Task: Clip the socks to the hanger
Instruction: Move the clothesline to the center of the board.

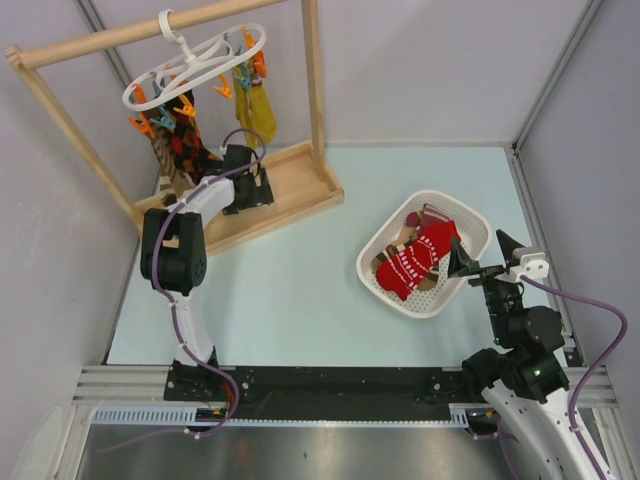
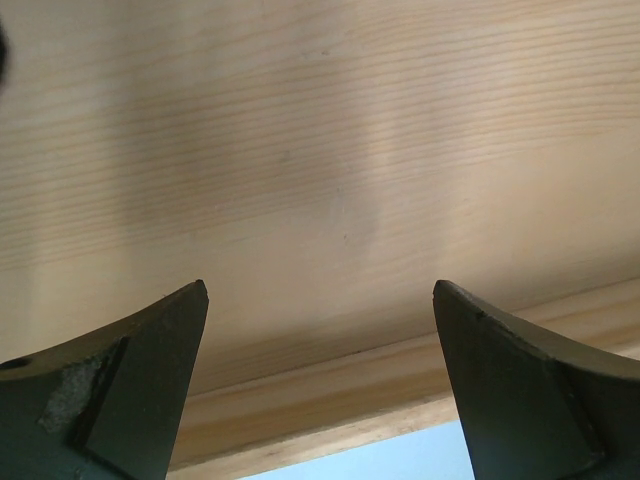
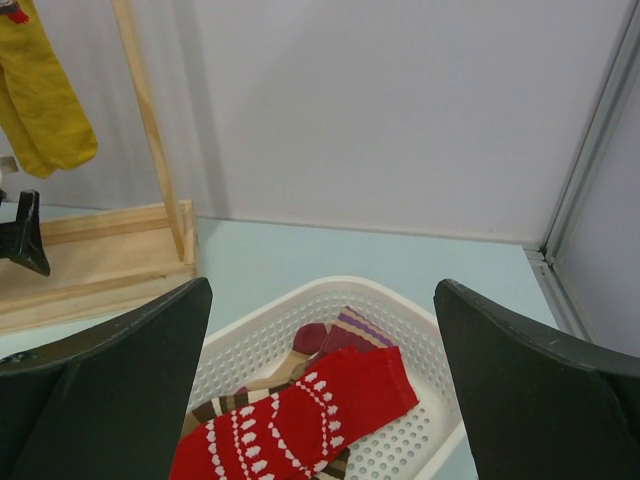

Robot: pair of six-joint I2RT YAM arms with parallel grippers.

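Observation:
A red sock with white pattern (image 1: 418,258) lies on top of brown striped socks (image 1: 392,255) in a white perforated basket (image 1: 474,222); they also show in the right wrist view, the red sock (image 3: 290,425) over the brown ones (image 3: 222,405). The white oval hanger (image 1: 195,65) with orange and teal pegs hangs from the wooden rail. My right gripper (image 1: 478,257) is open and empty at the basket's right rim. My left gripper (image 1: 248,178) is open and empty, low over the wooden base tray (image 2: 320,180).
The wooden rail frame (image 1: 290,190) stands at the back left. A mustard-yellow sock (image 1: 255,108) and a black sock with red-orange diamonds (image 1: 185,150) hang from the hanger's pegs. Grey walls close in the table at the back and sides.

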